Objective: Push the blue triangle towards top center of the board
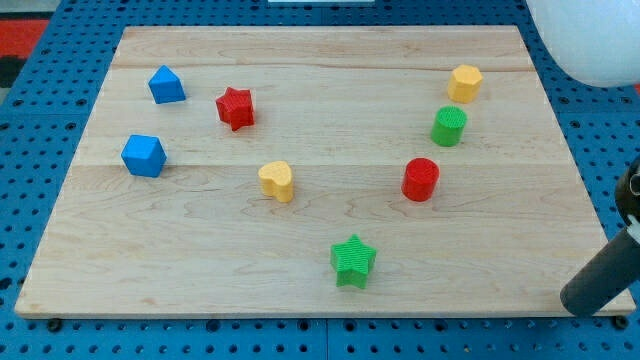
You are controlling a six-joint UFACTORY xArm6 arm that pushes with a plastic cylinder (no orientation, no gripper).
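Note:
The blue triangle (166,85) lies near the top left of the wooden board (330,60). My tip (582,300) is at the view's bottom right, just off the board's lower right corner, far from the blue triangle and touching no block. The dark rod slants up to the right from there. The nearest blocks to the triangle are a blue cube (143,155) below it and a red star (235,107) to its right.
A yellow heart (277,181) lies left of centre and a green star (353,261) near the bottom middle. A red cylinder (421,179), a green cylinder (449,126) and a yellow hexagon (465,82) lie at right. A white rounded object (590,40) overhangs the top right corner.

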